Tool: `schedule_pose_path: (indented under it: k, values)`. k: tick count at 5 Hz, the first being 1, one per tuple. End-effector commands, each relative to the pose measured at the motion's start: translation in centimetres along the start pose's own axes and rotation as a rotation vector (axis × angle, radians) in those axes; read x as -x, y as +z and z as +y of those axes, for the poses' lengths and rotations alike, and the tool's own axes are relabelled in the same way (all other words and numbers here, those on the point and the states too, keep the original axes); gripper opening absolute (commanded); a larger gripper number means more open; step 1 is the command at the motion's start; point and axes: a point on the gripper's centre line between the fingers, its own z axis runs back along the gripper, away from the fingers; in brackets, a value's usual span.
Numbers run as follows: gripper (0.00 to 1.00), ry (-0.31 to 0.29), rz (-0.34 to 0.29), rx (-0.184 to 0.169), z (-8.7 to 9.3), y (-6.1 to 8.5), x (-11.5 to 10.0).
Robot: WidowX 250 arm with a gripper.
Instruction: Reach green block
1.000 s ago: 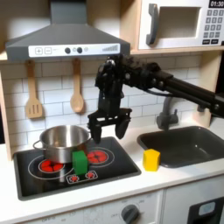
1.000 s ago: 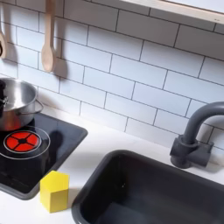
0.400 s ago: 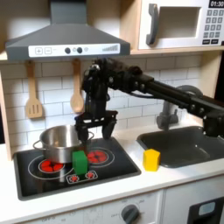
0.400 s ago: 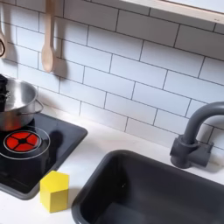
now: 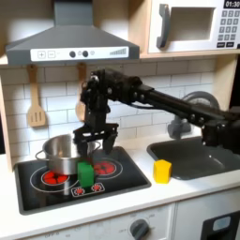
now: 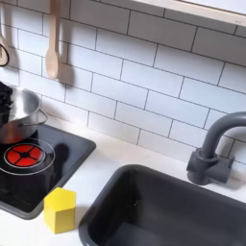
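Note:
In the first exterior view the small green block (image 5: pixel 85 174) stands upright on the black stovetop (image 5: pixel 127 176), just in front of the steel pot (image 5: pixel 63 154). My gripper (image 5: pixel 95 144) hangs open a little above the block and slightly to its right, over the pot's right rim, pointing down with nothing between its fingers. The black arm reaches in from the first exterior view's right.
A yellow block (image 5: pixel 162 171) (image 6: pixel 60 209) sits on the white counter between the stovetop and the sink (image 5: pixel 202 155) (image 6: pixel 163 207). The faucet (image 6: pixel 216 149) rises behind the sink. Wooden utensils (image 5: pixel 36 98) hang on the tiled wall. The pot (image 6: pixel 17 110) stands by a red burner (image 6: pixel 24 154).
My gripper has moved left in the first exterior view, from above the right burner to over the pot's rim above the green block. It stays open. The blocks have not moved.

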Motion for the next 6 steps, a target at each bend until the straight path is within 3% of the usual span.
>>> schedule_pose_path:
  k: [1, 5, 6]
  values:
    - [1.00, 0.014, 0.018, -0.014, 1.0, -1.4, -0.9]
    - [1.00, -0.020, 0.038, -0.007, 1.6, -3.4, -1.0]
    - [1.00, -0.033, 0.065, 0.003, 1.2, -4.5, -0.9]
